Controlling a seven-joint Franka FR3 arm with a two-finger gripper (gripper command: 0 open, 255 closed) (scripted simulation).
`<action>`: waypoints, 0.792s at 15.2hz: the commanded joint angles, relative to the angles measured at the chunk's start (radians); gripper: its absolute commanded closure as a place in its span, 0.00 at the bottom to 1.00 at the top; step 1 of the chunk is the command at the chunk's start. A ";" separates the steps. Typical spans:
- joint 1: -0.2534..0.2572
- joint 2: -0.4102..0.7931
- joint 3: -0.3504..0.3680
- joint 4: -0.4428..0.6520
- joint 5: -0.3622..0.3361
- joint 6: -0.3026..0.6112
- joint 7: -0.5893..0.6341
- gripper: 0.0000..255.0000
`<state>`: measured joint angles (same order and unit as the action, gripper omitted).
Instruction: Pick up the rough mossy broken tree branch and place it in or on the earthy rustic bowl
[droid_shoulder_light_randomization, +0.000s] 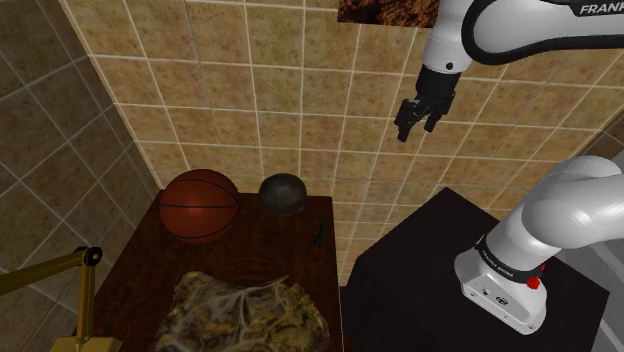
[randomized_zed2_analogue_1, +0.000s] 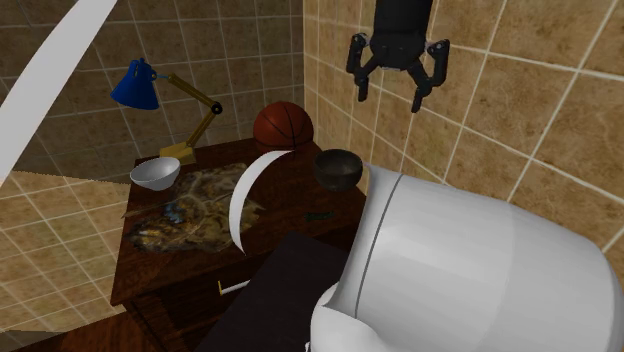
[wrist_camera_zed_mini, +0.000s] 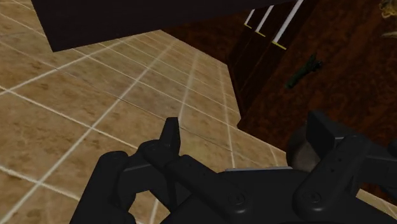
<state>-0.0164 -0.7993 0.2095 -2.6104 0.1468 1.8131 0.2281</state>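
Second exterior view, claw (randomized_zed2_analogue_1: 392, 92) spread wide, empty, touching nothing, well apart from dark table (randomized_zed2_analogue_1: 296, 196).

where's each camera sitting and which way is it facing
Shoulder view: beside the stand, looking down on the table; arm and open gripper show.
Second exterior view: behind the arm, facing the table; gripper up top.
Wrist view: on the hand, facing floor and branch; fingers show.
Exterior views share basketball and dark bowl.

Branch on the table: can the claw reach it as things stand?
Probably yes: the branch lies alone at the edge of the table, apart from the dark bowl, and the open claw hangs high with nothing between them.
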 joint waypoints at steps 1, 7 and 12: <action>0.002 0.020 0.045 -0.049 0.036 0.075 0.073 0.00; 0.001 0.139 0.183 -0.137 0.132 0.299 0.276 0.00; -0.025 0.316 0.311 -0.157 0.180 0.513 0.455 0.00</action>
<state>-0.0327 -0.5354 0.4869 -2.7710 0.3191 2.2710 0.6369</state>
